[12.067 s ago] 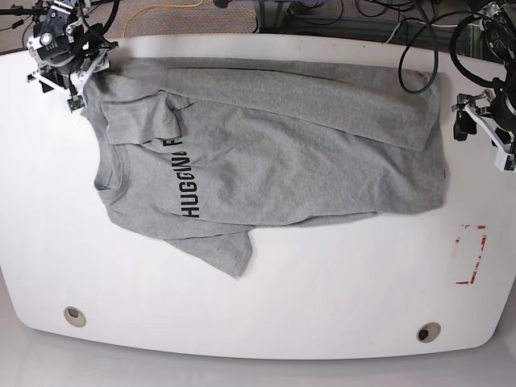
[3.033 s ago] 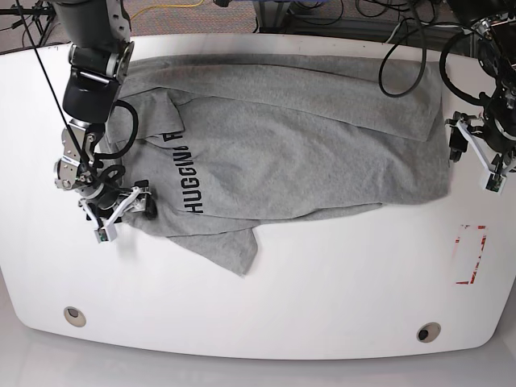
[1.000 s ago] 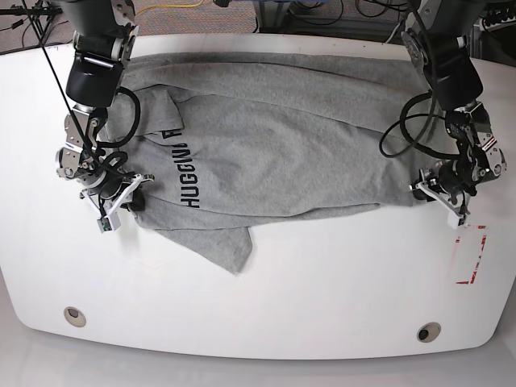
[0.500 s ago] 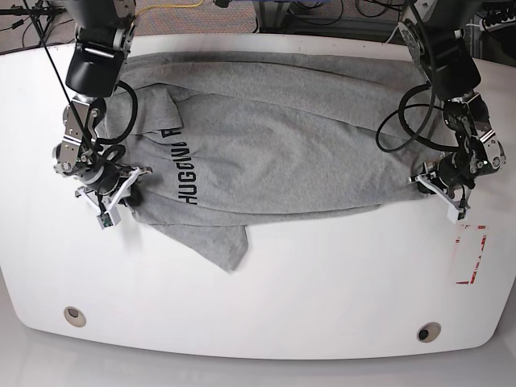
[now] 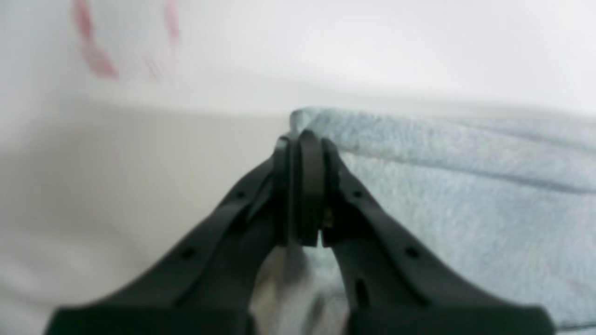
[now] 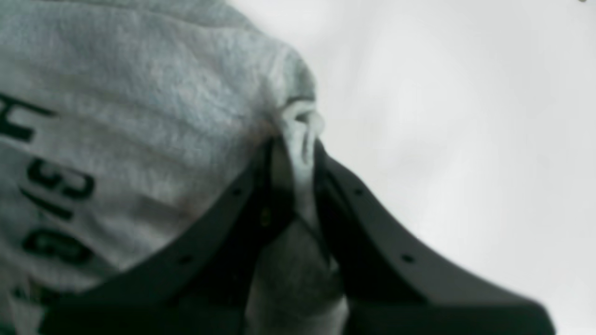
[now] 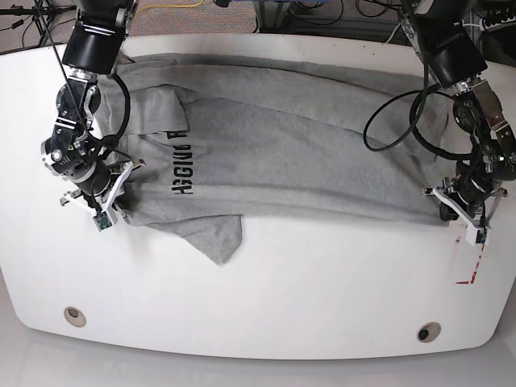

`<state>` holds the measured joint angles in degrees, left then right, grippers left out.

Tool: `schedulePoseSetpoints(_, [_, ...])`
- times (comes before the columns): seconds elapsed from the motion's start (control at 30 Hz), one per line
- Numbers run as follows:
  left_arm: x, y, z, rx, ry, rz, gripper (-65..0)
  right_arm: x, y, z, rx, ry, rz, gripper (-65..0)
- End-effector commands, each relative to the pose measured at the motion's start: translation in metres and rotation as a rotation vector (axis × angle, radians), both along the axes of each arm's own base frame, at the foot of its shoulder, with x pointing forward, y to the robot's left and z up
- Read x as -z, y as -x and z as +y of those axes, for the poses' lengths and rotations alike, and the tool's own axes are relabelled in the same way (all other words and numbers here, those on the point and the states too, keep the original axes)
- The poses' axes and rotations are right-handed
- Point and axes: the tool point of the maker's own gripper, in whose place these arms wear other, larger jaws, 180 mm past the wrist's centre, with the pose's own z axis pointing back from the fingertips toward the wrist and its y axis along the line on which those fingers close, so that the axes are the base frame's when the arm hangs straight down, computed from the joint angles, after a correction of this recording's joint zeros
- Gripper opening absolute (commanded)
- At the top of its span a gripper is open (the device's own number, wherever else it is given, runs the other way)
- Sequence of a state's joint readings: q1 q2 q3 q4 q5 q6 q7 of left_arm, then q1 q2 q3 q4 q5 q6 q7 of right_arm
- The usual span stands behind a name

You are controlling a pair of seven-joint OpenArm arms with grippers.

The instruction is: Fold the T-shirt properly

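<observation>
The grey T-shirt lies spread across the white table, its front edge drawn into a nearly straight line between my two grippers. Black lettering shows near its left side. My left gripper is at the shirt's right front corner. In the left wrist view it is shut on the edge of the T-shirt. My right gripper is at the left front corner. The right wrist view shows it shut on a bunched fold of the T-shirt.
A loose flap of the shirt hangs toward the front. A red-marked rectangle lies on the table just in front of my left gripper, blurred red marks in the left wrist view. Two round holes sit near the front edge. Cables run behind the table.
My left gripper has shut on the shirt's right corner and moved forward and outward. The shirt's front edge has been pulled taut and straight, and the lettering has shifted back.
</observation>
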<state>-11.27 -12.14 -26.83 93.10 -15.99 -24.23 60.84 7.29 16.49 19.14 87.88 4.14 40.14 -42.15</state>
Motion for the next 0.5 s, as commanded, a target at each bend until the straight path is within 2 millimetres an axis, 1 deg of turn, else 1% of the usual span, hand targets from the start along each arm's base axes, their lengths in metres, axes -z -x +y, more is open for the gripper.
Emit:
schedulePoseSetpoints(0.0, [-0.029,-0.007,0.006,0.001,-0.048,-0.075,-65.0,-0.037,-0.013,-0.007,-0.005,0.048,-0.094,-62.8])
schedulePoseSetpoints(0.03, [-0.038,-0.007,0.005,0.004,-0.062,-0.098,-65.0,-0.042,-0.013,-0.007,-0.008,0.059,-0.105,-62.8])
schedulePoseSetpoints(0.1, [-0.049,-0.009,0.004,0.007,-0.076,-0.127,-65.0,-0.048,-0.014,-0.007,-0.010,0.070,-0.117,-62.8])
schedulePoseSetpoints(0.13, [-0.056,-0.010,0.003,0.010,-0.086,-0.145,-65.0,-0.054,-0.016,-0.010,-0.011,0.083,-0.129,-62.8])
schedulePoseSetpoints(0.17, [-0.059,-0.010,0.002,0.011,-0.090,-0.154,-65.0,-0.057,-0.016,-0.012,-0.011,0.092,-0.133,-62.8])
schedulePoseSetpoints(0.23, [-0.072,-0.011,0.000,0.016,-0.105,-0.188,-65.0,-0.063,-0.018,-0.016,-0.013,0.110,-0.144,-62.8])
schedulePoseSetpoints(0.3, [-0.090,-0.016,-0.002,0.018,-0.121,-0.237,-65.0,-0.074,-0.025,-0.019,-0.012,0.121,-0.169,-62.8])
schedulePoseSetpoints(0.37, [-0.101,-0.018,-0.003,0.019,-0.130,-0.265,-65.0,-0.082,-0.030,-0.020,-0.011,0.125,-0.189,-62.8])
schedulePoseSetpoints(0.47, [-0.114,-0.022,-0.003,0.017,-0.140,-0.289,-65.0,-0.098,-0.037,-0.030,-0.004,0.153,-0.219,-62.8])
